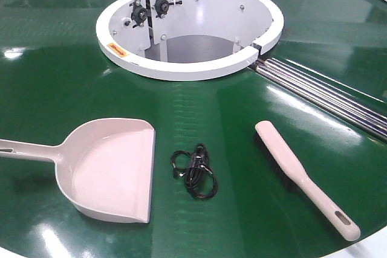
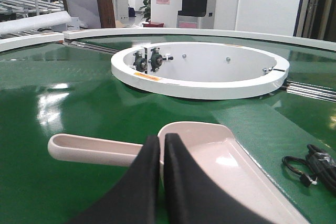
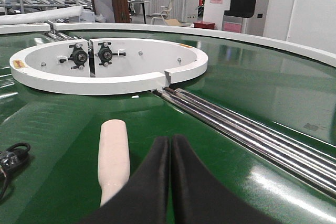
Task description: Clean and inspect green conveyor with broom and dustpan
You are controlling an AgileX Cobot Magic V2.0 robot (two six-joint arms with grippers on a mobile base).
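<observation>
On the green conveyor desk (image 1: 54, 77), the dustpan (image 2: 210, 153), handle lying crosswise, is being faced by the pressed-together left pincer (image 2: 160, 139), while the broom (image 3: 114, 156), pointing ahead, is being flanked rightward by the pressed-together right pincer (image 3: 170, 140).

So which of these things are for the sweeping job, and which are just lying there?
For the job:
- conveyor, the green belt to clean
- broom
- dustpan

Just lying about:
- cable, a black coil on the belt between dustpan and broom; it is not a tool, though it may be what gets swept up
</observation>
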